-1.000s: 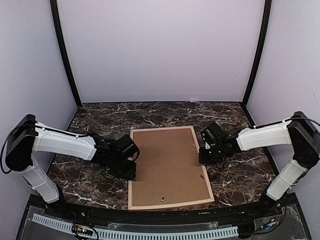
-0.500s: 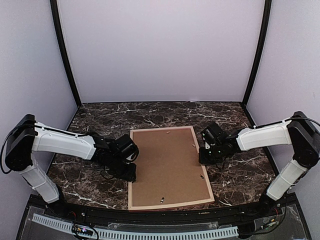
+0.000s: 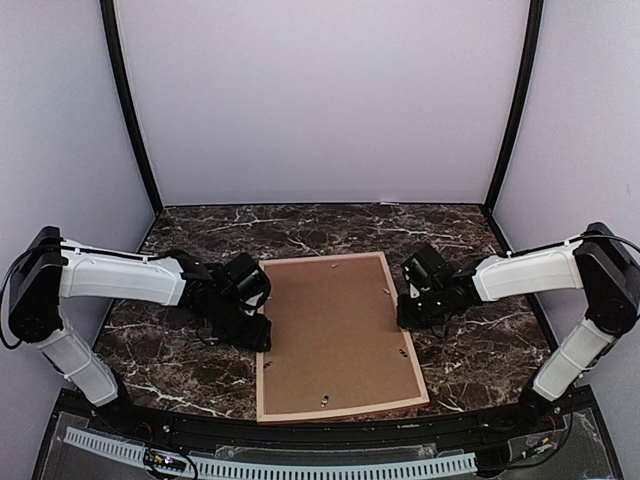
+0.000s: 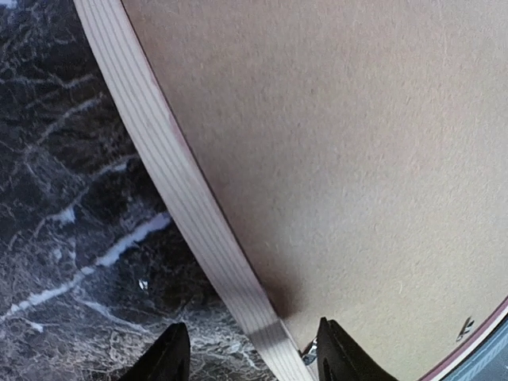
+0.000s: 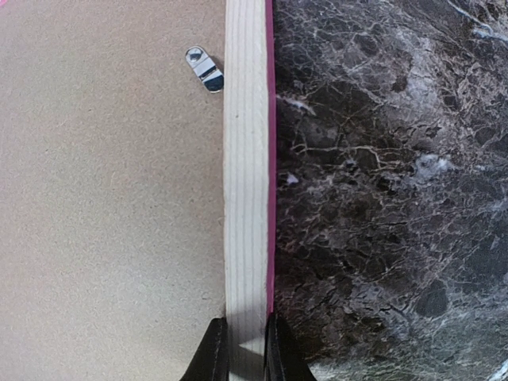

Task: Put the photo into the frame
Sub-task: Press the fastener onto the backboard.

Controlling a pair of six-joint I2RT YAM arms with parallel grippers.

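Observation:
The frame (image 3: 340, 411) lies back-up on the marble table, with the brown backing board (image 3: 335, 330) filling it. The photo is hidden. My left gripper (image 3: 262, 338) is at the frame's left rail. In the left wrist view it (image 4: 252, 359) is open, its fingers astride the pale rail (image 4: 171, 182) with a gap on each side. My right gripper (image 3: 403, 316) is at the right rail. In the right wrist view it (image 5: 244, 355) is shut on that rail (image 5: 247, 159), one finger on the board side and one on the pink outer edge.
Small metal turn tabs sit on the backing board near the rails (image 3: 403, 352), one close ahead of the right gripper (image 5: 205, 68). Dark marble table (image 3: 200, 235) surrounds the frame. Pale walls enclose the back and sides.
My left arm has shifted a little toward the far side along the frame's left rail. The right arm and the frame have not moved.

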